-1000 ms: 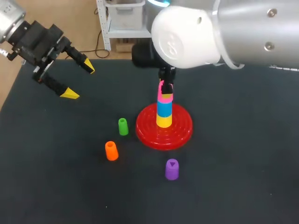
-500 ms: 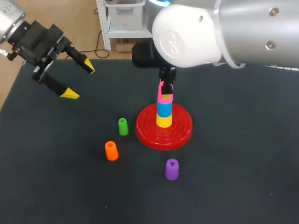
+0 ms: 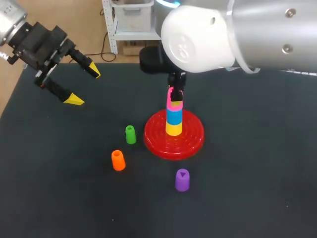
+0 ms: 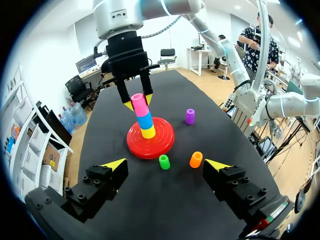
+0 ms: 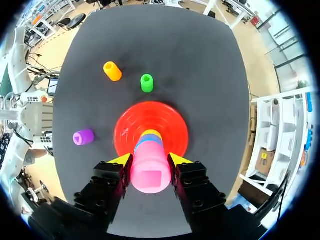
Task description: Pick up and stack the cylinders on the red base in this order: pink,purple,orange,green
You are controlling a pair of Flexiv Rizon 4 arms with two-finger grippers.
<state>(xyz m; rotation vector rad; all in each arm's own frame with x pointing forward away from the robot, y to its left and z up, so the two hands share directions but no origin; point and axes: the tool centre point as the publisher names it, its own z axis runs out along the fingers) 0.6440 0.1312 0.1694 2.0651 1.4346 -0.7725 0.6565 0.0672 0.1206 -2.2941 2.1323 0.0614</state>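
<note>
Pink cylinder (image 5: pixel 150 172) tops the blue-and-yellow stack (image 3: pixel 174 121) on the red base (image 5: pixel 175 127), clamped on both sides by the right pincer (image 5: pixel 150 160). This is plain in its wrist view, while the head view shows part of that grip below the arm. Left pincer (image 3: pixel 84 86) gapes wide over the far left corner of the tabletop (image 3: pixel 247 188).

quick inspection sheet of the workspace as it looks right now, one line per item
surface: dark table, nothing spilled that I can see
job's things: red base carries a yellow cylinder, a blue cylinder and a pink cylinder on top; green cylinder, orange cylinder and purple cylinder stand loose on the table near the base
clutter: nothing seen
jaws: right jaws shut on the pink cylinder atop the stack; left jaws open, empty, over the table's far left corner
cables: nothing seen on the table
surroundings: nothing seen reaching over the table
</note>
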